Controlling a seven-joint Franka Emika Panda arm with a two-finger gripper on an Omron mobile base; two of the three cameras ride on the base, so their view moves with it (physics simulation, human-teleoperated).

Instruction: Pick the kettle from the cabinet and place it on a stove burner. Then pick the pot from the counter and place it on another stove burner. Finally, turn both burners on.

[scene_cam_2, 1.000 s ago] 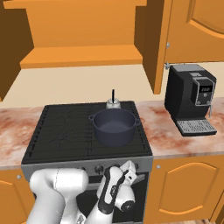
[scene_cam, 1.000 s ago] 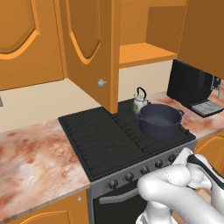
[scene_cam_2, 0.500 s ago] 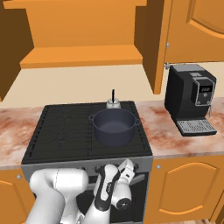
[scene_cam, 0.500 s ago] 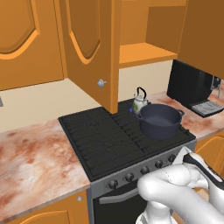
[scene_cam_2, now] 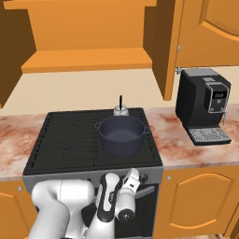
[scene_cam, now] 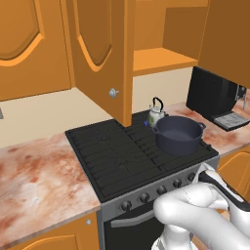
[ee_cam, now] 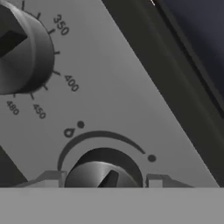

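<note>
Vs a second ago: hand has turned and shifted left at the knob, and a blue flame has appeared by the kettle. So placement is done; we're on burner ignition. Kettle [scene_cam: 156, 114] (whitish, leaf print) and navy pot [scene_cam: 178, 134] sit on the right burners [scene_cam: 112, 151], above the jaws. Gripper [ee_cam: 104, 180] part open, straddling a burner knob [ee_cam: 104, 175]; contact unclear.
</note>
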